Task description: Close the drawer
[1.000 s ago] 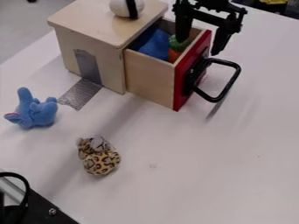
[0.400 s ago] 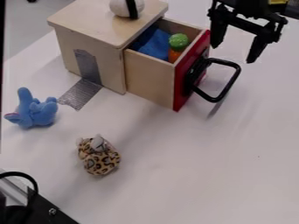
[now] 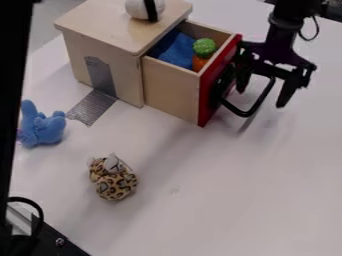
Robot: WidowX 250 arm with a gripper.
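White tabletop (image 3: pixel 200 200) spreads beneath the wooden cabinet (image 3: pixel 100 25), whose drawer (image 3: pixel 170 90) stands well out, blue cloth (image 3: pixel 177 52) and a green-topped toy (image 3: pixel 204 47) inside. I have the gripper (image 3: pixel 260 98) at the handle (image 3: pixel 234 109), jaws apart, contact unclear to me, and my worry is a fingertip snagging that loop, an off-centre push skewing and jamming the drawer, or the cabinet sliding if the silver tape (image 3: pixel 93 107) lets go. No brand, label or writing is legible to me.
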